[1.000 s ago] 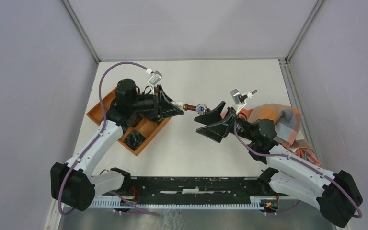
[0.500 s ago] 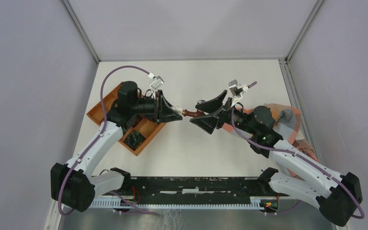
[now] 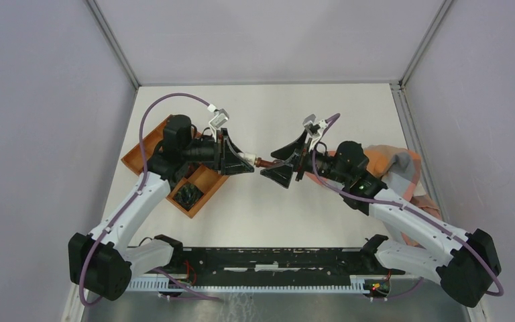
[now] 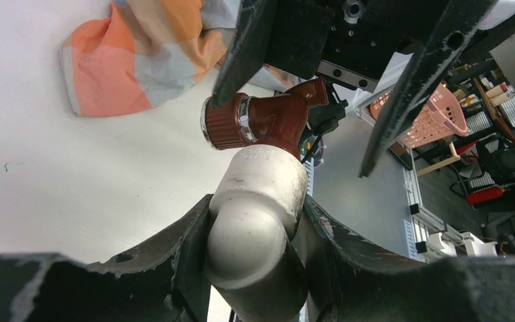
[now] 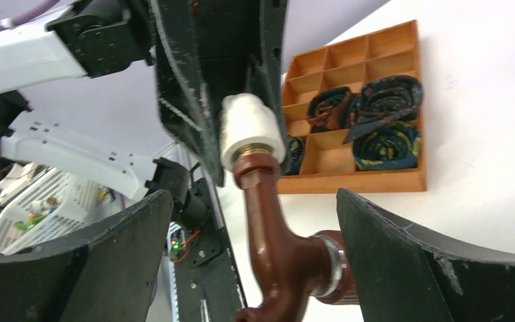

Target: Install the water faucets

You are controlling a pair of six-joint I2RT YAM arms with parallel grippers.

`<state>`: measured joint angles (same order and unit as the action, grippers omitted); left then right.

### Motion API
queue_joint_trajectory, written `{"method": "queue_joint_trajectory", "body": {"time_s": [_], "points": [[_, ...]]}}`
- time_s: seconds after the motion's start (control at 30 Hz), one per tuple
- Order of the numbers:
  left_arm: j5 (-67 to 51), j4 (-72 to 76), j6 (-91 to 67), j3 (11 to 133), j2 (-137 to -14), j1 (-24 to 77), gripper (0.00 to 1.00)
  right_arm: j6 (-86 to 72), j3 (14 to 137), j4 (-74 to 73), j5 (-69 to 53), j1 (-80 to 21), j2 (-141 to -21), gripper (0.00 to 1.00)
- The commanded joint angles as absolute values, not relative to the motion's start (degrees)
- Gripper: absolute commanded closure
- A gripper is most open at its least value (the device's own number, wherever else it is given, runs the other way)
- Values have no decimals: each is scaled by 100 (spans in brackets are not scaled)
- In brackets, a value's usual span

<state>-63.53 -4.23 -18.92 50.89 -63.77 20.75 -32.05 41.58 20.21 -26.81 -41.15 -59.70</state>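
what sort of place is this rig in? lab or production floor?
Most likely a robotics lab test cell: a white table boxed in by plain grey panels, the left arm and right arm mounted at a black rail, and cluttered storage with a pink basket beyond the table.

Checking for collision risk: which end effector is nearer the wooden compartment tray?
Left. The left end effector sits just right of the tray, gripping the faucet by its pale end; the right end effector is farther right, open around it.
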Motion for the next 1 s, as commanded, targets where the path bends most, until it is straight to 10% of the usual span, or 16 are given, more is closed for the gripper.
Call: {"method": "queue_joint_trajectory", "body": {"time_s": [0.0,0.27,0.97], "points": [[-6282,-255,-1778,5287,-6337,2099,98,-3544,3949,2922,-3480,-4072,-5943,2],[-6088,576,-2512,5167,-6432,2097,98,-4732,3001,5011,-4090,-3992,-5922,2],[-6198,1826,-3734,4948,-6476,2099,98,-3018,2867,3175,-2743,-3984,-5689,2]]}}
